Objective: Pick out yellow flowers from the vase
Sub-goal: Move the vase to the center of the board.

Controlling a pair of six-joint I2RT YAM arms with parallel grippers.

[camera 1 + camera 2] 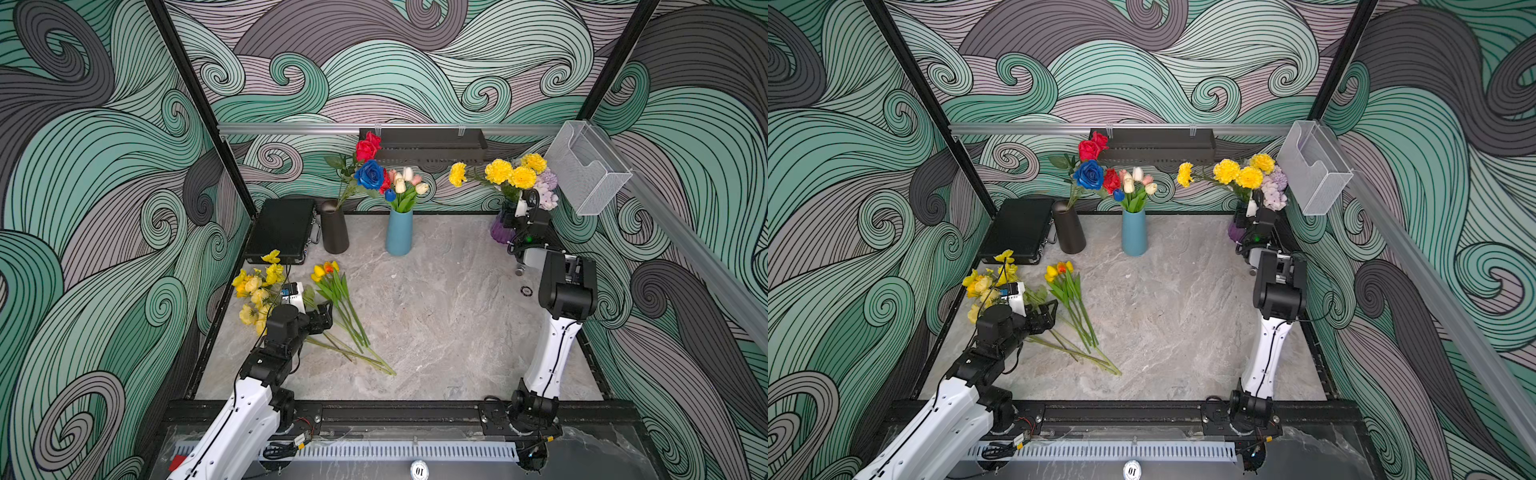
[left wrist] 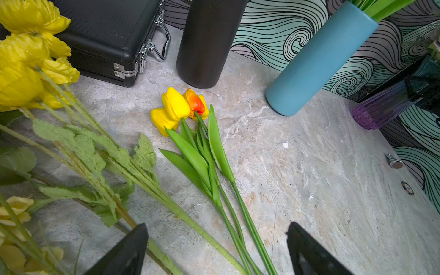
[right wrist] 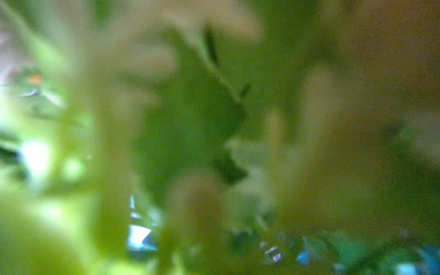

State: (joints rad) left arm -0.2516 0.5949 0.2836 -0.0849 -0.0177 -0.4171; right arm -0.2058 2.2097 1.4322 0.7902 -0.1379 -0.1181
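Leaves hide the right tool [image 1: 519,204] among carnations [image 1: 498,171] above the purple vase [image 1: 498,232]; its wrist view is a green blur, so I cannot tell its grip. The left tool [image 2: 217,238] is spread wide and empty over the tulips [image 2: 176,104].

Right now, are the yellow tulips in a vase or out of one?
Out. The yellow tulips lie flat on the table, stems stretched out, apart from the blue vase.

Walls [image 1: 374,62]: swirls of teal, lilac-grey and charcoal, lined in black. Bench [image 1: 436,311]: grey-beige marbling.

Far row, left to right:
- black case [image 1: 282,230], chrome latches [image 2: 144,53]
- dark brown-black vase [image 1: 334,228], red roses [image 1: 367,148], blue rose [image 1: 369,174]
- blue vase [image 1: 399,232], white and pink tulips [image 1: 407,178]
- purple see-through vase [image 2: 378,109], yellow carnations [image 1: 498,171], lilac blooms [image 1: 547,183]

Near left: yellow poppies [image 1: 251,286]; yellow tulips [image 2: 176,104], one flushed orange-red, green leaves [image 2: 217,147].
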